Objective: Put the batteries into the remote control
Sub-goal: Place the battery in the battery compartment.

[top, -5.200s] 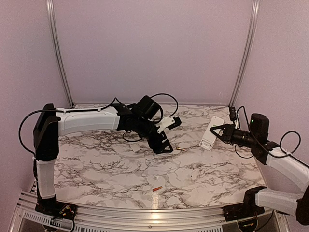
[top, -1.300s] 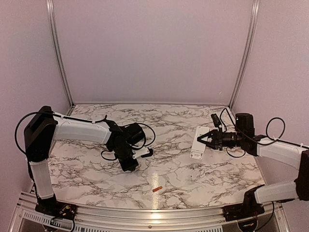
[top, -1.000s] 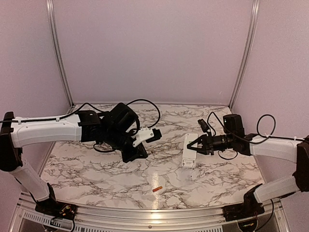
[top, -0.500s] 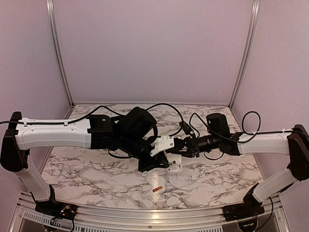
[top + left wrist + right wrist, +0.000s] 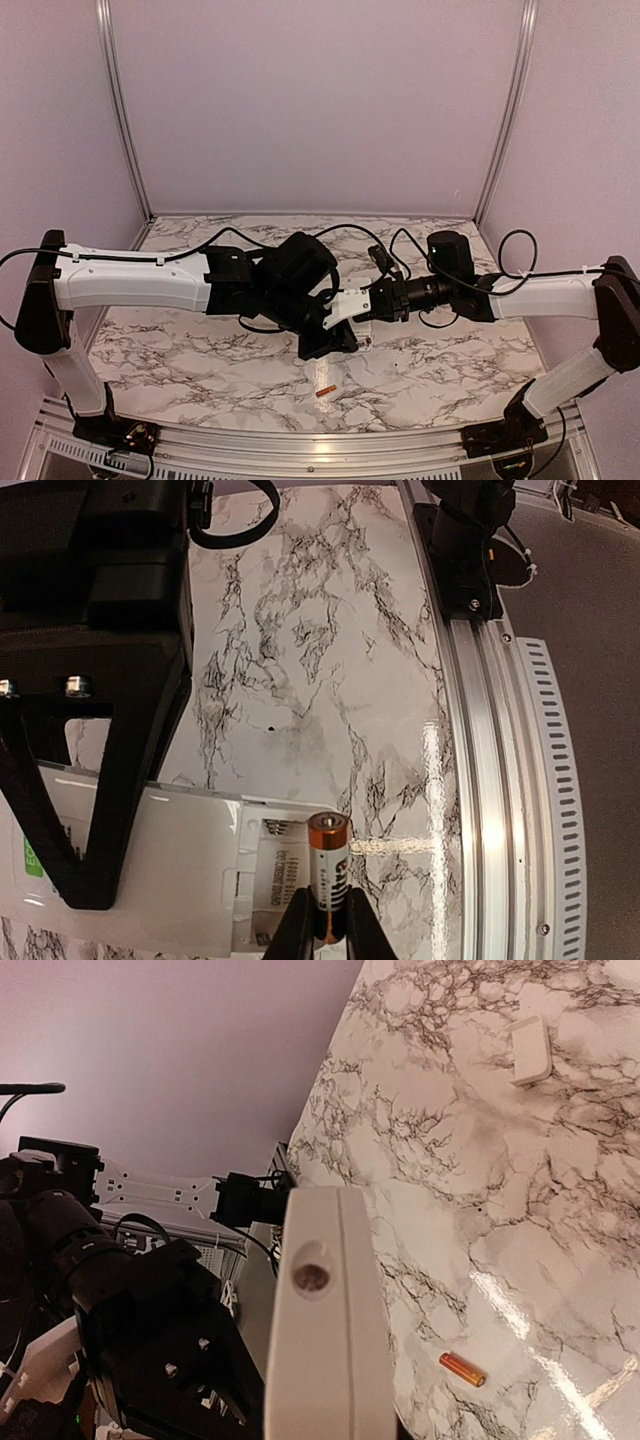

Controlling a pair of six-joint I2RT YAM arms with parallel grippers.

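Remote control [image 5: 190, 860] has moved centre, up to battery [image 5: 328, 865] in left gripper [image 5: 325, 932].

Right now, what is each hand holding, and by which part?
Left hand pinches a battery by the end away from its copper tip. Right hand clamps the remote on its body, clear of the open battery bay.

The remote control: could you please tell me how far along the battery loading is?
Done: the compartment is open, and a white piece, likely its cover, lies on the table. In hand: the right jaws hold the remote control while the left jaws pinch one battery at the compartment. Left: seating it, then the orange battery lying on the table.
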